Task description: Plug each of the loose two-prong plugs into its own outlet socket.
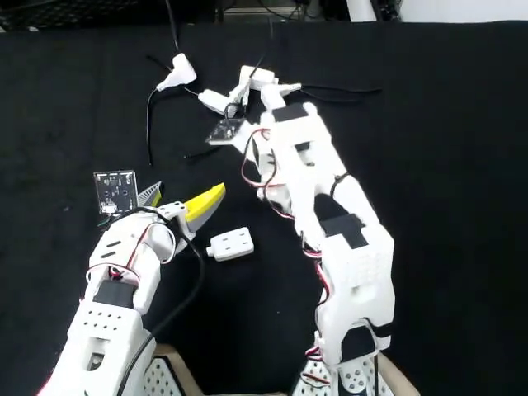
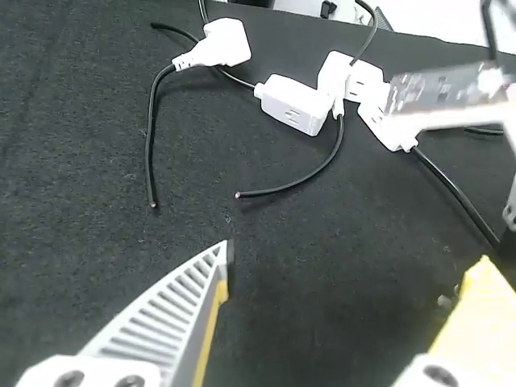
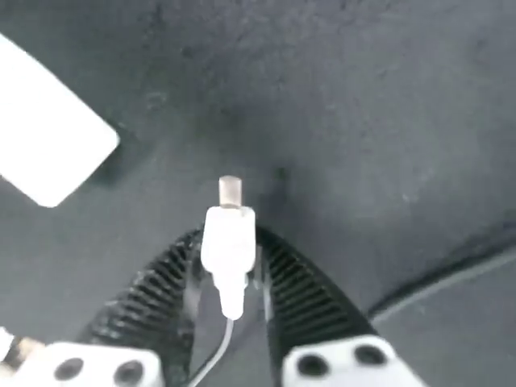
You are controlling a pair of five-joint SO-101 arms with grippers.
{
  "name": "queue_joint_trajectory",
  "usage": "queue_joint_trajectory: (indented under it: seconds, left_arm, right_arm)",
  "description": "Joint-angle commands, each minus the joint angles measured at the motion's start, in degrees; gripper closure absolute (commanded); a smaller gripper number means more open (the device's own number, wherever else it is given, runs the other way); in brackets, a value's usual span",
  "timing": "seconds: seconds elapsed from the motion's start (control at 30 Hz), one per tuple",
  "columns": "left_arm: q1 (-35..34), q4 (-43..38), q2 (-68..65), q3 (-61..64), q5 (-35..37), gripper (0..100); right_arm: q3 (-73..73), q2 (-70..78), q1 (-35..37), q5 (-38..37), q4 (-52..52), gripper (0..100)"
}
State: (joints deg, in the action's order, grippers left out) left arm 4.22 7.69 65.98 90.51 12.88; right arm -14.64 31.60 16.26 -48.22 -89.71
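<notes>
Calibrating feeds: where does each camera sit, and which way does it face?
High view: fixed above the black cloth table, looking down; left arm, right arm show.
Left wrist view: on the left arm, facing a white two-prong plug on black cord; left gripper open.
Right wrist view: on the right arm, facing the cloth; right gripper clamps a small white plug.
Shared: high and left wrist views show that corded plug.
</notes>
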Motion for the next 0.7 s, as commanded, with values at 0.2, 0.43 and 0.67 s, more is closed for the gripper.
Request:
queue_joint_trajectory:
  seconds: [0.2, 0.43, 0.67]
  left_arm:
    - [-0.1, -1.1, 1.0, -0.4, 0.4, 57]
    - [-0.1, -1.1, 1.0, -0.4, 0.4, 57]
    - [-0.1, -1.1, 1.0, -0.5, 0.2, 57]
  right_arm:
    - [-16.1, -1.8, 5.0, 6.9, -11.5, 98.6]
    - [-12.9, -2.3, 12.0, 6.3, -11.2, 98.6]
    - [-15.9, -2.6, 15.0, 8.4, -11.3, 98.6]
